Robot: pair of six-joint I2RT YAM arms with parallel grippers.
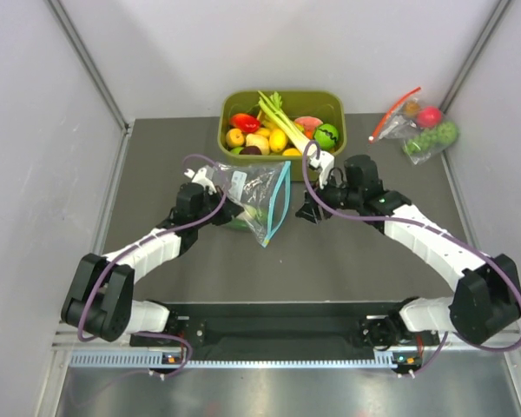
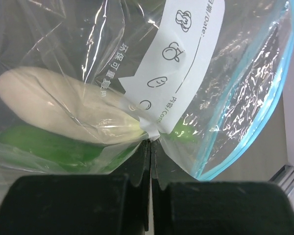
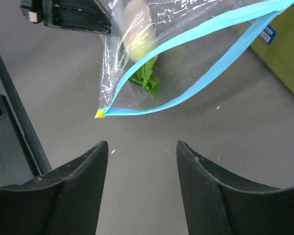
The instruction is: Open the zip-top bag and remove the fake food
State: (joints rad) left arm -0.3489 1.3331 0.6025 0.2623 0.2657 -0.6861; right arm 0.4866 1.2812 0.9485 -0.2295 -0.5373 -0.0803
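The clear zip-top bag (image 1: 259, 201) with its blue-green zip strip (image 1: 280, 204) hangs over the table's middle. My left gripper (image 1: 232, 208) is shut on the bag's plastic by the white label (image 2: 186, 58); in the left wrist view the gripper (image 2: 152, 143) pinches a fold. Inside lie a white radish (image 2: 63, 107) and a green piece (image 2: 49, 147). My right gripper (image 1: 311, 211) is open and empty, just right of the strip. In the right wrist view the gripper (image 3: 142, 147) sits below the strip (image 3: 206, 83), whose two halves stand apart. Celery (image 1: 282, 117) lies in the bin.
An olive-green bin (image 1: 234, 104) with toy fruits stands at the back, close behind both grippers. A second clear bag with a red zip strip (image 1: 421, 129) lies at the back right. White walls close in on both sides.
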